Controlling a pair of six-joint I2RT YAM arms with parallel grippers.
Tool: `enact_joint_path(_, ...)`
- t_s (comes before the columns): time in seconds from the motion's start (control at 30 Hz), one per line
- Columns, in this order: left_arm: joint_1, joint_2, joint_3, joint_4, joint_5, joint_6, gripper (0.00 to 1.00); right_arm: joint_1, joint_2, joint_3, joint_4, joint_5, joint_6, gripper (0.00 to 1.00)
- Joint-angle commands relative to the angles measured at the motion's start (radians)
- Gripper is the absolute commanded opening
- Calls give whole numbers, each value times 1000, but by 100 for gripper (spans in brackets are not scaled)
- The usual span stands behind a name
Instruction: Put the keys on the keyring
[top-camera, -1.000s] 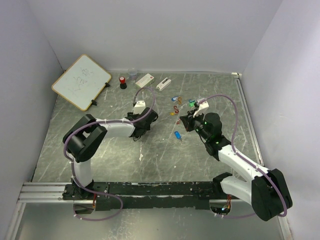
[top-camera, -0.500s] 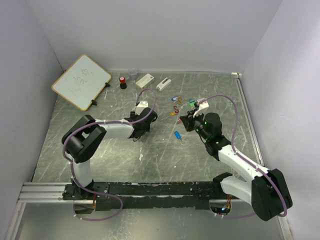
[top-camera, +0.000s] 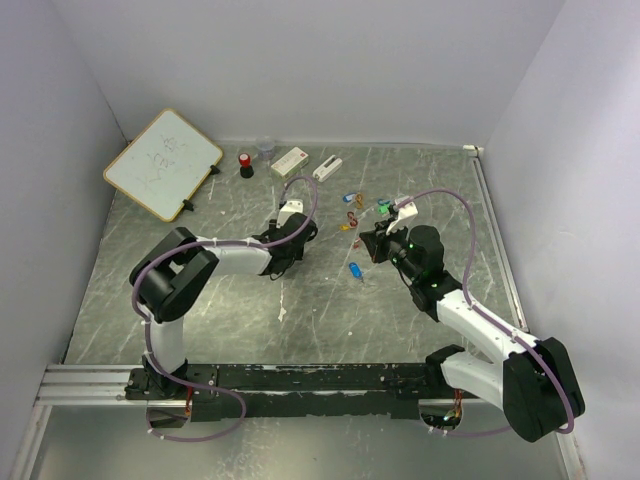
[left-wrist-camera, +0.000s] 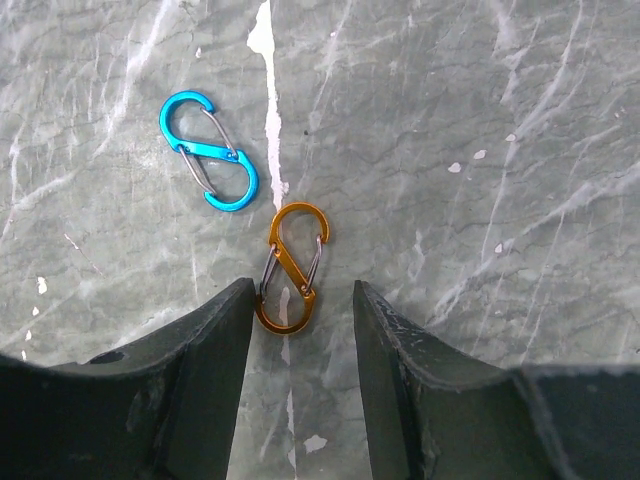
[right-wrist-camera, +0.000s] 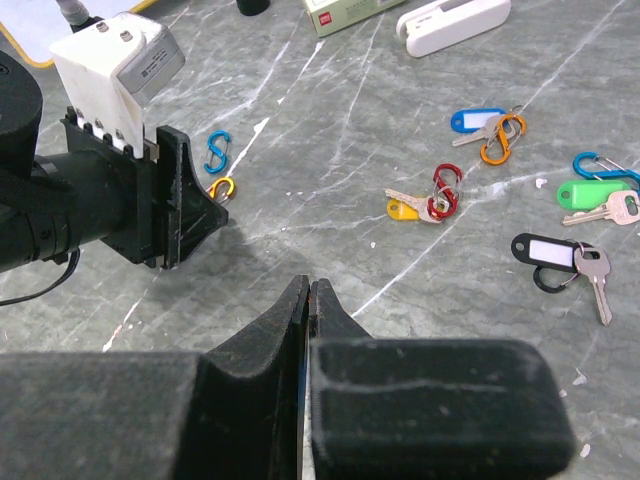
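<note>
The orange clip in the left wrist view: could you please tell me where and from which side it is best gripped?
Probably across the narrow waist of the orange clip, coming straight down: it lies flat on the table, so only its two long sides offer opposing faces. The left tool straddles its near end, open; the blue clip lies apart.

Four small silver keys with plastic tags lie flat on the grey marble tabletop (right-wrist-camera: 330, 150), in a loose cluster.
- Yellow-tagged key (right-wrist-camera: 402, 209): overlaps a red S-clip (right-wrist-camera: 443, 192).
- Blue-tagged key (right-wrist-camera: 478, 120): at its 1 o'clock, touching an orange S-clip (right-wrist-camera: 497, 140).
- Green-tagged key (right-wrist-camera: 590, 192): at 3 o'clock, blade pointing to 9.
- Black-tagged key (right-wrist-camera: 545, 252), white label: at 4 o'clock, blade pointing to 5.

Can't tell whether any key is actually threaded on a clip.
</note>
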Motion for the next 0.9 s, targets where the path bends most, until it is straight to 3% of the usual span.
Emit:
enact_joint_path(0.0,-5,48,3,-35,40,22,55,3,-7,-3,19,10,2,0)
enact_joint_path(0.17,0,44,0,-36,34,21,52,3,-5,-4,21,10,2,0)
enact_joint_path(0.47,23,56,-2,-35,32,16,58,3,-6,-4,21,10,2,0)
enact_joint_path(0.87,26,62,-8,-20,50,15,51,3,-5,-3,21,11,2,0)
